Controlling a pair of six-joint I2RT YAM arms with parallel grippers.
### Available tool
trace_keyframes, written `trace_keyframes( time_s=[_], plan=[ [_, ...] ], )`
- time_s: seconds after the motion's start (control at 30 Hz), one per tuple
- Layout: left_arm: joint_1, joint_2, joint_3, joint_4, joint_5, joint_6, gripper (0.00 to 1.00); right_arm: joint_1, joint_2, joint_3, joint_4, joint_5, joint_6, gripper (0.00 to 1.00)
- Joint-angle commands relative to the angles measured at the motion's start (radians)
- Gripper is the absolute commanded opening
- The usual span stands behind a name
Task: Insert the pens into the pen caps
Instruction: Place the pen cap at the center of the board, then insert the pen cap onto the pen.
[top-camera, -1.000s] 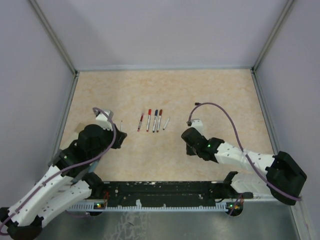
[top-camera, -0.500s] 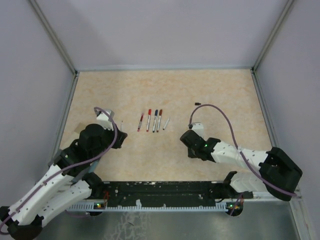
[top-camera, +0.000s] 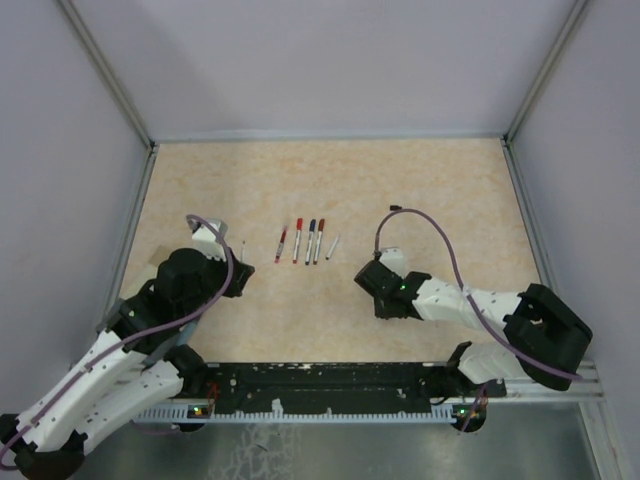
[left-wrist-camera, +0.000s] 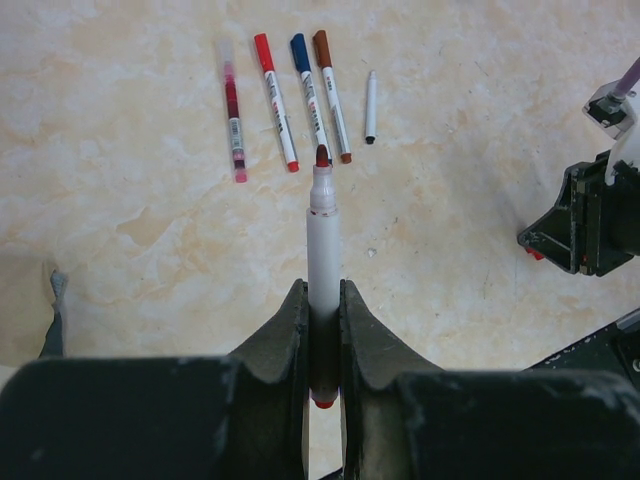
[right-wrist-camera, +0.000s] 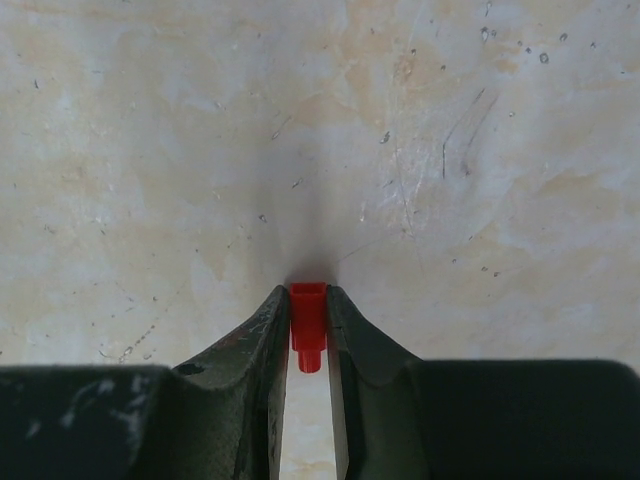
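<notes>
The left gripper (left-wrist-camera: 323, 300) pinches a white pen (left-wrist-camera: 323, 230) low on its barrel, and the bare dark-red tip sticks out well beyond the fingers. Past that tip, four capped pens (left-wrist-camera: 276, 100) and one short white one lie in a row on the table (left-wrist-camera: 120, 250). The right gripper (right-wrist-camera: 308, 300) is loosening its fingers around a red cap (right-wrist-camera: 308, 322), right at their ends. Gripping the cap anew at the table looks to be next. Turn the cap's open end toward the tip, line both up on one axis, then push straight and gently so the thin pen doesn't slide in the fingers.
</notes>
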Motion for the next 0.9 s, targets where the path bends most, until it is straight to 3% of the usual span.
trace_keyframes(
  time_s=[0.0, 0.5, 0.57, 0.7, 0.87],
  plan=[
    [0.002, -0.012, -0.005, 0.035, 0.013, 0.009, 0.0, 0.014, 0.018, 0.023, -0.083, -0.052, 0.006, 0.22],
    [0.002, -0.017, -0.006, 0.035, 0.007, 0.009, 0.0, 0.013, 0.142, 0.087, -0.131, -0.097, -0.05, 0.25],
    [0.002, -0.015, -0.006, 0.034, 0.006, 0.009, 0.0, 0.01, 0.159, 0.092, -0.132, -0.096, -0.051, 0.21],
    [0.002, -0.018, -0.011, 0.031, -0.022, 0.004, 0.0, -0.01, 0.172, 0.092, -0.121, -0.097, -0.062, 0.02],
    [0.002, -0.027, -0.032, 0.057, -0.008, 0.012, 0.0, -0.036, 0.102, 0.102, -0.118, -0.079, -0.1, 0.0]
  ],
)
